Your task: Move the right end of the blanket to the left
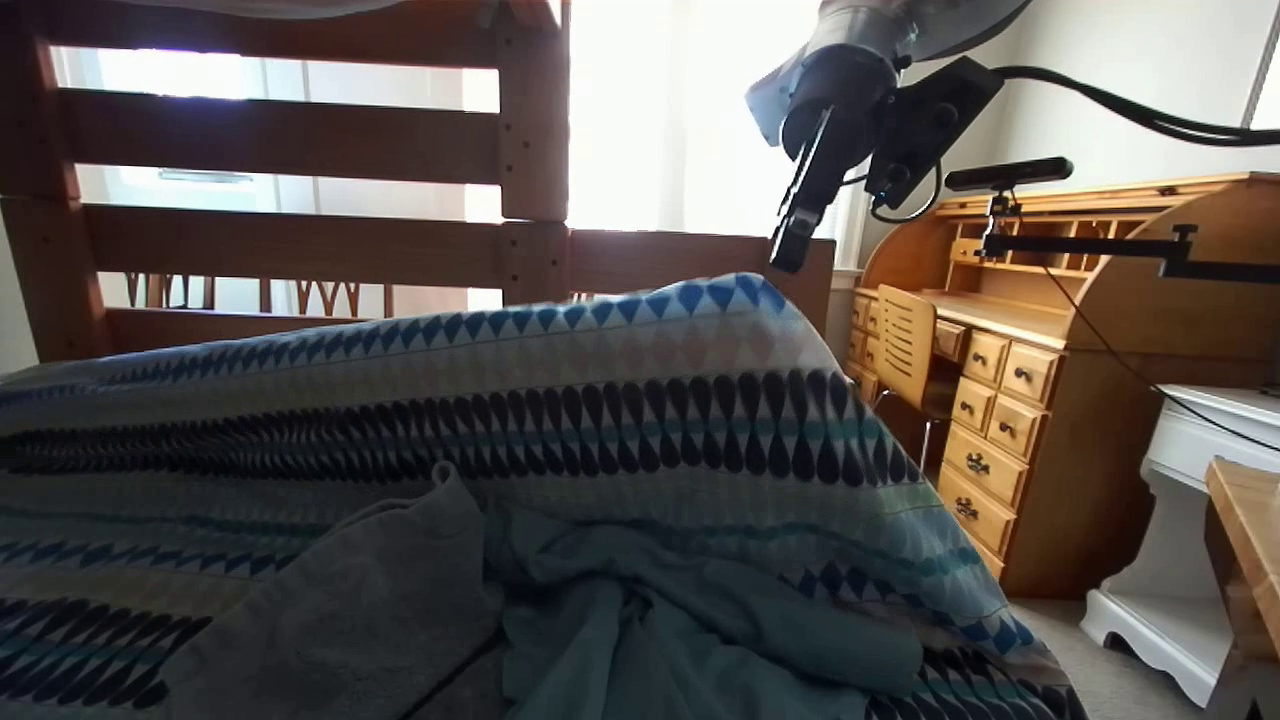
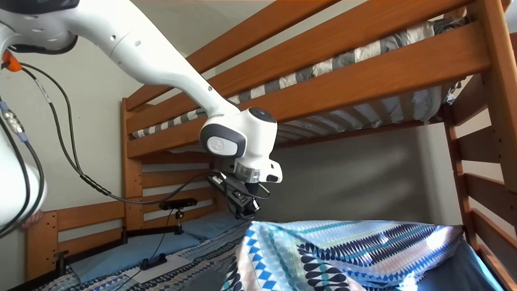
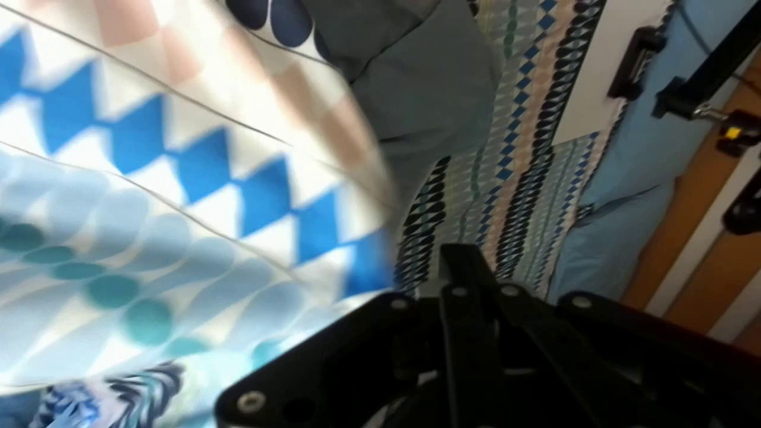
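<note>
Blanket (image 1: 600,425): striped, raised high over the lower level of the bunk bed (image 2: 383,76) in both exterior views, its peak sloping down toward the bed's open side edge.
Gripper (image 1: 790,248): your jaws stand pressed together just beside that peak; whether they pinch fabric cannot be told.
Grey-teal cloth (image 1: 720,610): bunched on the blanket.

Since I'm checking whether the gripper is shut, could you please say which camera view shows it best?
The wrist view: the gripper is largest there, close up, and its jaws look shut. Both exterior views show it smaller, near the raised blanket; whether they touch is unclear.
</note>
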`<action>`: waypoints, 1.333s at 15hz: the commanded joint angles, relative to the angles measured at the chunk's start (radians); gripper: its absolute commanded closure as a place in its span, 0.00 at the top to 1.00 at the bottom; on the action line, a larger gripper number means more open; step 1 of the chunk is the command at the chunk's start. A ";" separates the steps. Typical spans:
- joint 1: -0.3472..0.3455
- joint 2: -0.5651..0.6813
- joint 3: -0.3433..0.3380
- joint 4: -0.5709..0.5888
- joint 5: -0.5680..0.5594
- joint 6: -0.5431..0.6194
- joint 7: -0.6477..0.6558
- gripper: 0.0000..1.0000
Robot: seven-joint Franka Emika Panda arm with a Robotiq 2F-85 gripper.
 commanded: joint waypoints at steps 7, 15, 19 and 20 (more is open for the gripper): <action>0.410 0.153 -0.552 0.119 0.062 0.279 -0.044 0.74; 0.414 0.461 -0.587 0.307 0.192 0.841 -0.074 1.00; 0.435 0.607 -0.583 0.405 0.147 1.140 -0.054 1.00; 0.455 0.634 -0.603 0.419 0.137 1.203 -0.045 1.00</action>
